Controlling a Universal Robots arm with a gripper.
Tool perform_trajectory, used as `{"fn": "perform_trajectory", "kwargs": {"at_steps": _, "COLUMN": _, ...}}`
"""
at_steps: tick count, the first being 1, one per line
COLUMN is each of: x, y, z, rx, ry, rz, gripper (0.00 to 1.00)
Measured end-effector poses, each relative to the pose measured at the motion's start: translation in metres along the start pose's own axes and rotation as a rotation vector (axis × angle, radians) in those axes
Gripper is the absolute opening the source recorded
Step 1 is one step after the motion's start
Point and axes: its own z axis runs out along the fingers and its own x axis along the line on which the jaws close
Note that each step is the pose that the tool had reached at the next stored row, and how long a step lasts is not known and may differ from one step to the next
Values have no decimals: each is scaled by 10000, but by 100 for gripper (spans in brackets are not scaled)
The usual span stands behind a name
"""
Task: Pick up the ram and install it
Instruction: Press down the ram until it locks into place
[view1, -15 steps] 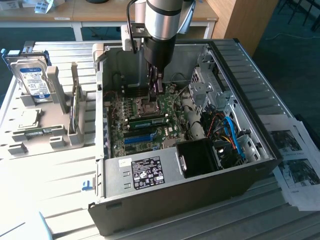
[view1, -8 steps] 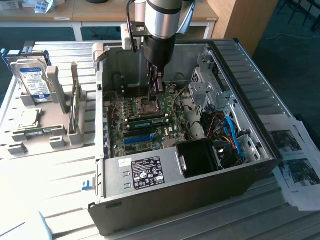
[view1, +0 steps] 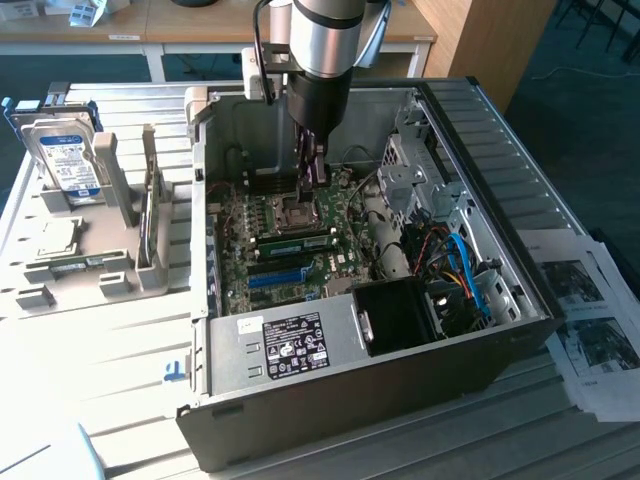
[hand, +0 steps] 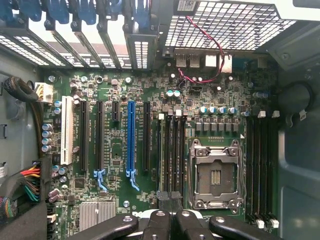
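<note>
Inside the open computer case (view1: 520, 200), a long green ram stick (view1: 296, 241) stands seated in a slot between the CPU socket (view1: 296, 211) and the blue slot (view1: 275, 276). My gripper (view1: 312, 176) hangs from the arm over the motherboard, just above the socket and the ram. It is shut, and nothing shows between its fingers. In the wrist view the black fingers (hand: 159, 224) meet in line with the bank of dark memory slots (hand: 172, 155), beside the CPU socket (hand: 215, 172).
A grey fixture (view1: 120, 275) on the exterior view's left carries a silver hard drive (view1: 65, 160), a square chip (view1: 55, 238) and a long narrow flat piece (view1: 75, 264). Cables (view1: 460, 270) and a drive cage (view1: 410, 165) crowd the case's right side. Printed sheets (view1: 590, 330) lie beside it.
</note>
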Motion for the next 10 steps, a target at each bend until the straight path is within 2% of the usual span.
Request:
{"fn": "perform_trajectory", "kwargs": {"at_steps": 5, "x": 0, "y": -1, "z": 1, "rx": 9, "ry": -4, "rz": 125, "gripper": 10}}
{"fn": "perform_trajectory", "kwargs": {"at_steps": 10, "x": 0, "y": 0, "z": 0, "rx": 62, "ry": -20, "rz": 928, "gripper": 10}}
